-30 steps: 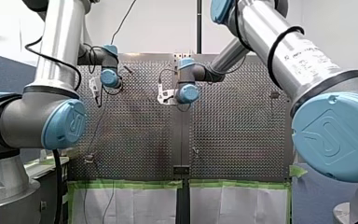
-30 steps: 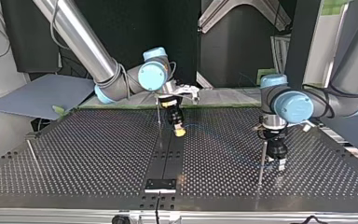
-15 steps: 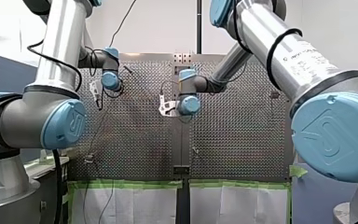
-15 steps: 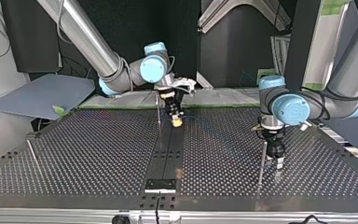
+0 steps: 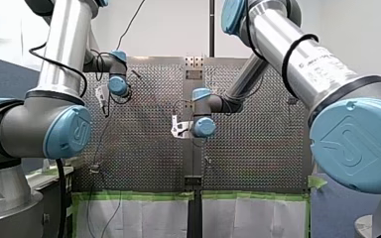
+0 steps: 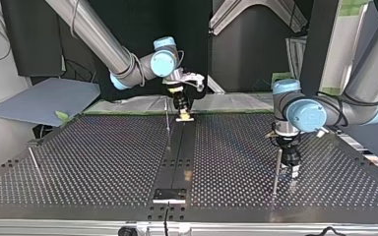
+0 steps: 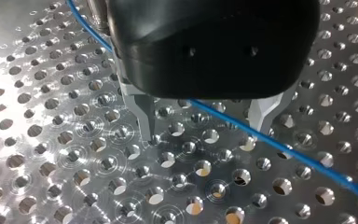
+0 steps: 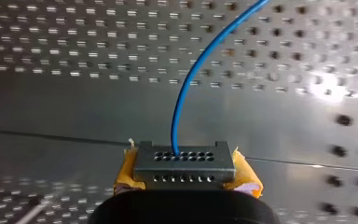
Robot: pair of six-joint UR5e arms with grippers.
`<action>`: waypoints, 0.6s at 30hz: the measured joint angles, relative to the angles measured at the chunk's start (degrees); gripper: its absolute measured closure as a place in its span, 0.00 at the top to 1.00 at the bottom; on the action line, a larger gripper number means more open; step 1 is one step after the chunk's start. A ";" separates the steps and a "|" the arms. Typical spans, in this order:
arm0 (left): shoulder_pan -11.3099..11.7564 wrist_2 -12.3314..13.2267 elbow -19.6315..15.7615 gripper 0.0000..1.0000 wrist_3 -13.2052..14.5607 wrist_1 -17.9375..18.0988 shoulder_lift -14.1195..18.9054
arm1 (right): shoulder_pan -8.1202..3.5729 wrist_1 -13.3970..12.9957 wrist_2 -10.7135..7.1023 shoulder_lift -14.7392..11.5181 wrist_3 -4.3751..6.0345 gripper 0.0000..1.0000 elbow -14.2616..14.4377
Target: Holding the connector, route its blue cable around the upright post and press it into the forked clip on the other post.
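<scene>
My right gripper (image 8: 185, 179) is shut on the grey connector (image 8: 182, 161), which sits between its yellow pads (image 8: 247, 176). The blue cable (image 8: 191, 79) rises from the connector in a curve over the plate. In the top view my right gripper (image 6: 183, 117) hangs at the plate's far middle, right beside a thin upright post (image 6: 167, 120). My left gripper (image 7: 204, 133) stands open low over the holes, and the blue cable (image 7: 307, 158) runs slantwise between its metal fingers (image 7: 144, 121). In the top view my left gripper (image 6: 294, 171) is next to another post (image 6: 275, 169) at the right.
The perforated plate (image 6: 103, 162) has a black strip (image 6: 177, 162) down its middle with a small block (image 6: 169, 195) at the near edge. A third thin post (image 6: 33, 160) stands at the top view's left. A grey board (image 6: 44, 101) lies beyond the plate's left corner.
My right gripper has carried the connector toward the far edge in the top view, beside the thin post. My left gripper has hardly shifted and stays open.
</scene>
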 joint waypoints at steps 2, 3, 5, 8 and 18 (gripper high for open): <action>-0.01 -0.06 0.00 1.00 0.01 -0.09 0.00 | 0.09 -1.05 0.27 1.03 0.04 0.00 1.05; -0.01 -0.07 0.00 1.00 0.02 -0.11 0.00 | 0.15 -1.47 0.43 1.44 0.03 0.00 1.47; -0.02 -0.09 0.00 1.00 0.02 -0.14 0.00 | 0.25 -2.45 0.91 2.40 -0.01 0.00 2.44; -0.02 -0.11 0.00 1.00 -0.02 -0.16 0.01 | 0.31 -3.92 1.93 3.87 -0.04 0.00 3.92; -0.02 -0.11 0.01 1.00 -0.13 -0.25 0.00 | -0.79 -8.37 5.19 8.33 0.50 0.00 5.81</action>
